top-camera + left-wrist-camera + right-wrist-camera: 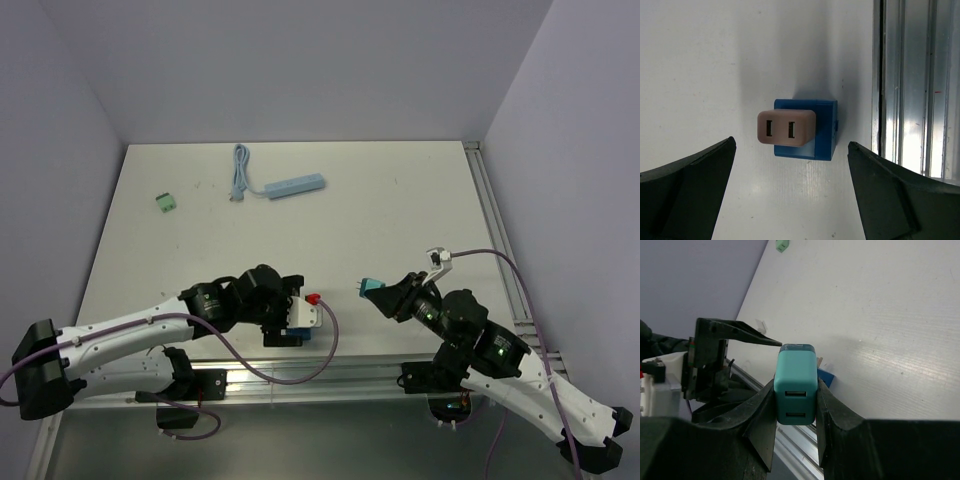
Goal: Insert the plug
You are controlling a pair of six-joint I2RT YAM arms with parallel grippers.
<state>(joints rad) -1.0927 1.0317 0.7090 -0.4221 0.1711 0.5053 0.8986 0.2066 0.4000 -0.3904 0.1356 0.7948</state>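
Right gripper (796,386) is clamped on the teal plug (796,371). The plug is pinched on its sides by both fingers, with 2 USB ports turned back toward the wrist and prongs pointed away from it.

Left gripper (791,145) is spread wide, nothing gripped. The blue socket block (824,131) is seen on the table (700,60) between its 2 fingers (690,185), touched by neither. The beige 2-slot face (786,129) is turned up at the wrist camera.

In the top view, the plug is aimed at the left gripper, and a clear gap is left to the socket block.
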